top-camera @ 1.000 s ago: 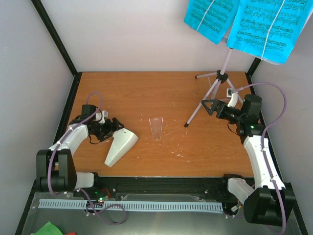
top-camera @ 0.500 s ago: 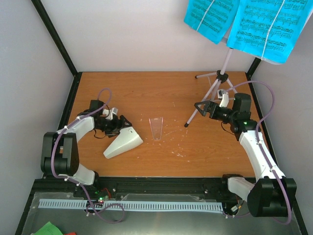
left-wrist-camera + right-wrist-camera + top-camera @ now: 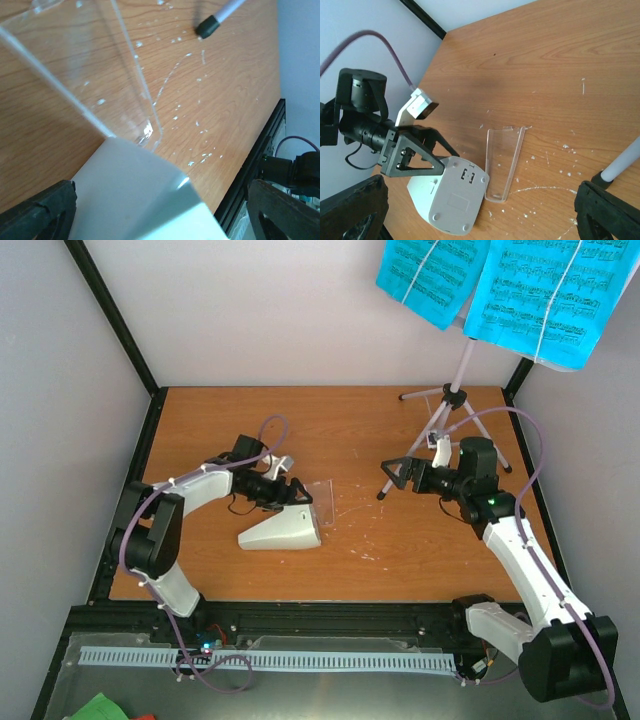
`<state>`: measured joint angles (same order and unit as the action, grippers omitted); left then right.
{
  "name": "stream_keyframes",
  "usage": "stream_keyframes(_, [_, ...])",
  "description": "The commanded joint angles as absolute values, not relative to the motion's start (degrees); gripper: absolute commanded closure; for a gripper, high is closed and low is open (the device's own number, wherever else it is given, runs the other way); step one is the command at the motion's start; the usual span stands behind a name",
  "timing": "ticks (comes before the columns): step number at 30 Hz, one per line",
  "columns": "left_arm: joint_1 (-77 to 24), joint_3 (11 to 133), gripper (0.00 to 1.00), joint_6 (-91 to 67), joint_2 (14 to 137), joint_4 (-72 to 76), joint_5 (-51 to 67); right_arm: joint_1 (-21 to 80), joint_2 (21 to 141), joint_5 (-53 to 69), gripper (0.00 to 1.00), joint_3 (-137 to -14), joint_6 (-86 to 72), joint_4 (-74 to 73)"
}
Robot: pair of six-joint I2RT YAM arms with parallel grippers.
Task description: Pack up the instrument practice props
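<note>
**Metronome on its side between the left jaws; stand upright at far right**

Item 1 – the left gripper (image 3: 290,496). Its jaws are spread wide and sit astride the broad end of the white metronome (image 3: 280,532). In the left wrist view the white body lies between the two fingers. It reaches one finger (image 3: 35,212), while a strip of wood shows between it and the other, so no firm clamp is seen. The metronome rests on the table (image 3: 300,430), left of centre. It lies on its side, narrow tip toward the left and flat base toward the right arm.

Item 2 – the clear cover (image 3: 320,502). It is off the metronome and lies flat on the table just beside the base. Its narrow end meets the base's edge; whether they touch cannot be told.

Item 3 – the right gripper (image 3: 393,475). Its jaws are fully apart and hold nothing. It hangs high, right of centre, facing the left arm, near the black-tipped foot of one leg of the music stand (image 3: 450,398). From above it overlaps that leg. The right wrist view shows the foot just beside one finger, not between the pair.

Item 4 – the stand. It is upright on three legs at the far right corner. The cyan sheet-music pages (image 3: 545,295) are spread at its head in two tilted groups, side by side.

Item 5 – white flecks (image 3: 365,545) are scattered on the wood between the arms.
</note>
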<state>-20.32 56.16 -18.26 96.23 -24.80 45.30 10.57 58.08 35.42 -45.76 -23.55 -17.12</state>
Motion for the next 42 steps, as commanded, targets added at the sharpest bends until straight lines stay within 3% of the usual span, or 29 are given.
stream_keyframes(1, [-21.2, 58.4, 0.04, -16.5, 94.3, -18.8, 47.2, 12.6, 55.8, 34.0, 0.0, -43.0, -25.0, -17.1])
stream_keyframes(8, [-21.2, 58.3, 0.01, -17.0, 86.8, -19.0, 33.8, 17.2, 54.6, 35.6, 0.0, -39.8, -27.4, -12.6])
stream_keyframes(15, [-18.8, 52.4, 0.01, -23.2, 73.3, -21.2, 23.6, 23.4, 63.4, 35.9, 0.02, -42.1, -27.7, -6.1])
stream_keyframes(23, [-14.1, 43.5, 0.0, -36.8, 55.8, -25.0, 30.6, 31.4, 75.0, 32.5, 0.13, -49.0, -24.8, -5.8])
stream_keyframes(32, [-14.1, 32.7, 0.01, -46.1, 43.7, -31.3, 35.4, 33.1, 86.8, 34.9, 0.25, -57.6, -24.5, -3.3])
stream_keyframes(42, [-14.1, 24.8, 0.01, -48.9, 41.2, -33.2, 42.7, 36.5, 99.3, 38.2, 0.31, -68.6, -21.8, -7.0])
